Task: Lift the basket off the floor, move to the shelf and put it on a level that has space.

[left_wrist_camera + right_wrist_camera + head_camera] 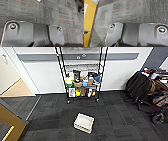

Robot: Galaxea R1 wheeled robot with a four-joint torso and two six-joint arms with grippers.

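Observation:
The basket (84,122) lies on the dark carpet in the lower middle of the head view, a shallow cream-white rectangle turned at a slight angle. A pale corner of the basket (38,0) shows in the left wrist view. The shelf (82,72) stands against the white wall straight beyond it, a black-posted wire rack on small casters. Its lower tiers are crowded with colourful items, and an upper wire level (82,66) looks bare. Both wrist views look down at carpet past the robot's own dark plate.
A black office chair (138,84) and cluttered red-and-black gear (160,100) stand at the right. A yellow-brown panel (10,122) juts in at the lower left, and an open doorway (12,82) lies at the far left. Thin orange lines (66,19) mark the carpet.

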